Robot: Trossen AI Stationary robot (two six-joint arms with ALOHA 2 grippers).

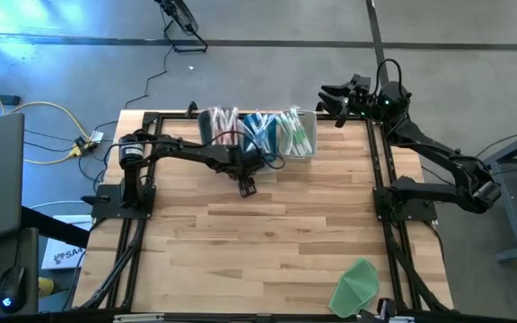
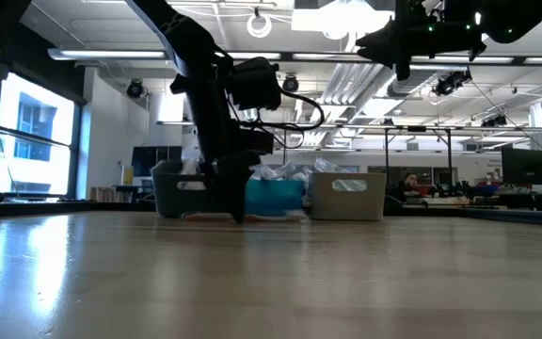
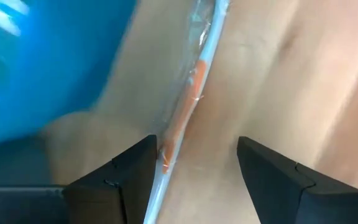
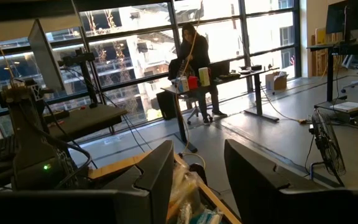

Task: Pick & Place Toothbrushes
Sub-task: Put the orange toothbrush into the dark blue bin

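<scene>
On the wooden tabletop [image 1: 276, 233], just in front of the bins [image 1: 258, 133], the left gripper [image 3: 194, 163] hangs low, jaws spread. An orange toothbrush [image 3: 182, 121] lies between them, closer to one jaw, pointing sideways along the row of bins. The right gripper [image 4: 197, 171] waits high, holding nothing.

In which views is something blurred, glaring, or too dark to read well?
Left wrist view: the blue bin is smeared by blur, while the orange toothbrush stays readable. Low view: the left arm is a dark silhouette against bright ceiling lights. Right wrist view: the windows glare strongly.
</scene>
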